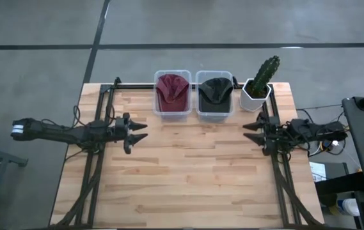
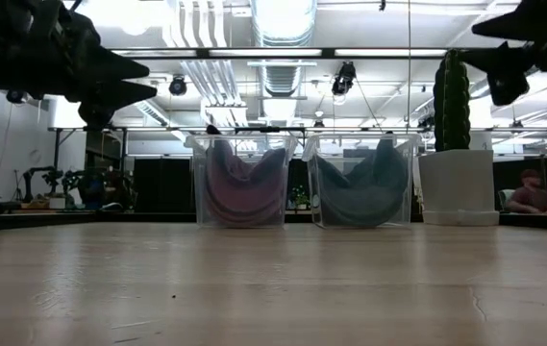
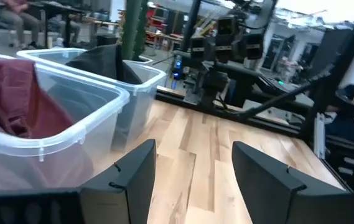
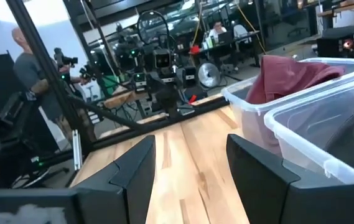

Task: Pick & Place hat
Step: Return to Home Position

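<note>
A dark red hat [image 1: 172, 91] lies in the left clear bin [image 1: 162, 110], and a black hat [image 1: 215, 92] lies in the right clear bin [image 1: 202, 112], both at the table's far edge. The low view shows the red hat [image 2: 242, 187] and the black hat [image 2: 364, 190] curled inside their bins. My left gripper [image 1: 140, 131] hovers open above the table's left side, fingers pointing right. My right gripper [image 1: 250, 130] hovers open at the right side, pointing left. The left wrist view shows the red hat [image 3: 15, 99]; the right wrist view shows the red hat [image 4: 292, 74] too.
A cactus in a white pot [image 1: 258, 86] stands at the far right, beside the black hat's bin. Black frame rails [image 1: 98, 166] run along the table's left and right sides. Bare wooden table [image 1: 194, 172] spreads between and in front of the grippers. People sit in the room beyond.
</note>
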